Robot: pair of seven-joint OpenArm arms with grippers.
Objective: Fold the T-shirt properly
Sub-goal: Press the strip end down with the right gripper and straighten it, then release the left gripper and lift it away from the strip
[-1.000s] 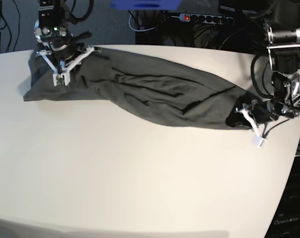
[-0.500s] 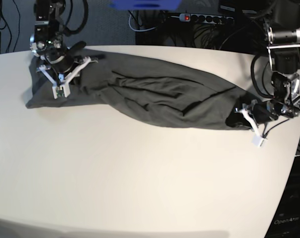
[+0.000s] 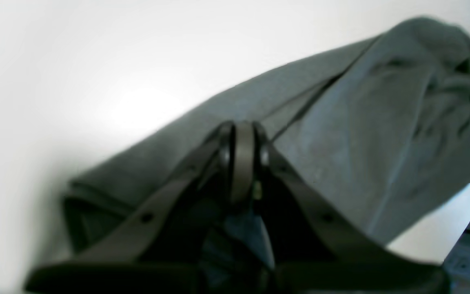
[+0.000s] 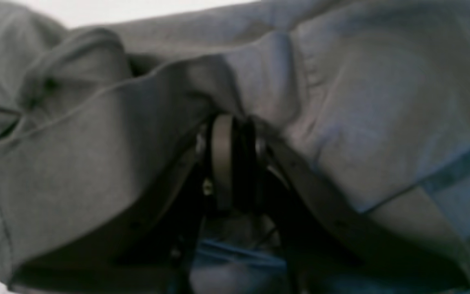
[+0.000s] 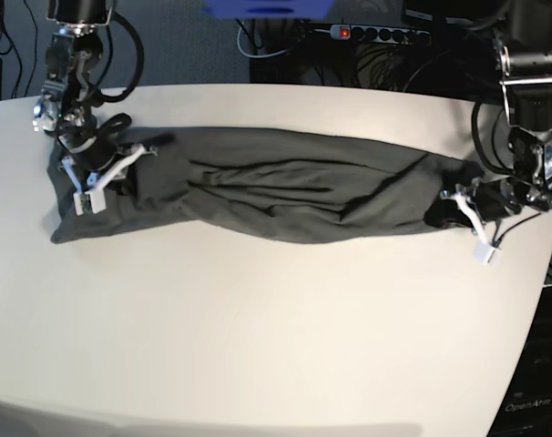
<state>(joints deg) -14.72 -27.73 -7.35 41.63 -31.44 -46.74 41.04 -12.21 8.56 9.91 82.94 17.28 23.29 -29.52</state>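
The dark olive-grey T-shirt [image 5: 276, 196] lies stretched in a long band across the white table [image 5: 276, 346], bunched into lengthwise folds. My right gripper [image 5: 86, 198] is shut on its left end. In the right wrist view the cloth [image 4: 341, 102] drapes over the fingertips of that gripper [image 4: 231, 122]. My left gripper [image 5: 451, 208] is shut on the shirt's right end, low over the table. From the left wrist view its fingers [image 3: 243, 130] are pressed together against the shirt [image 3: 382, 122].
The table's curved right edge [image 5: 540, 300] runs close to the left arm. Behind the far edge are a power strip [image 5: 376, 34] and cables. Bare tabletop fills the space in front of the shirt.
The right gripper has drawn its end of the shirt left and toward the front. The shirt now lies straighter and flatter. The left gripper has shifted slightly toward the back.
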